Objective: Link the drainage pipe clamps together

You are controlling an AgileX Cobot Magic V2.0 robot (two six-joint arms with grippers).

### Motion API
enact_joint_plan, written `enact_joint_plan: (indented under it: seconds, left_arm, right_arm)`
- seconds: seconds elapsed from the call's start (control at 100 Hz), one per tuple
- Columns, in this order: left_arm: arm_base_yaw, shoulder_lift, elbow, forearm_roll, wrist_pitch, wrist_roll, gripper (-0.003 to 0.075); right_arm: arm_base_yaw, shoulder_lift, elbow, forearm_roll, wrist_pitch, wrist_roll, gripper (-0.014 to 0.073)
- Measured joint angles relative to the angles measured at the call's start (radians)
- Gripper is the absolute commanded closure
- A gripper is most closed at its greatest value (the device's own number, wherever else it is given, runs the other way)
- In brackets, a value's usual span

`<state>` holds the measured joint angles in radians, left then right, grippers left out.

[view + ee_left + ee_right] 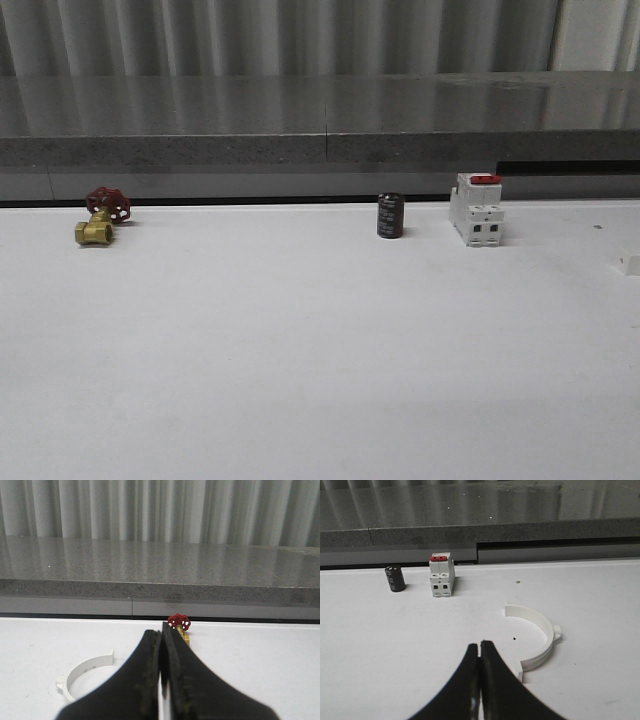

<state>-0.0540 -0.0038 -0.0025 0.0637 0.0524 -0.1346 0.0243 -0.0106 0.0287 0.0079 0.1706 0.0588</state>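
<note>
Table [320, 360], white and broad, carries a brass valve [103, 216] with a red handle at far left, a dark cylinder [390, 215] and a white breaker [476, 209] toward the right.

From the left wrist, the left gripper [161, 667] is pinched closed, empty, one clamp half [82, 672] lying just beside it.

From the right wrist, the right gripper [479, 652] is likewise closed on nothing, the other clamp half [535, 640] lying near its tips.

Even bright light; faint shadows; soft grain; glare streaks the grey ledge [320, 110].
</note>
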Motion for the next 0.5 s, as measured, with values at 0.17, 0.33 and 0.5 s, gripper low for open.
enact_joint_plan:
  seconds: [0.17, 0.33, 0.5]
  left_arm:
    - [0.0, 0.0, 0.0, 0.0, 0.0, 0.0, 0.0741]
    - [0.0, 0.0, 0.0, 0.0, 0.0, 0.0, 0.0741]
    - [0.0, 0.0, -0.028, -0.019, 0.051, 0.0, 0.0741]
  right_arm:
    - [0.0, 0.0, 0.0, 0.0, 0.0, 0.0, 0.066]
    - [0.0, 0.0, 0.0, 0.0, 0.0, 0.0, 0.066]
    - [0.0, 0.0, 0.0, 0.0, 0.0, 0.0, 0.066]
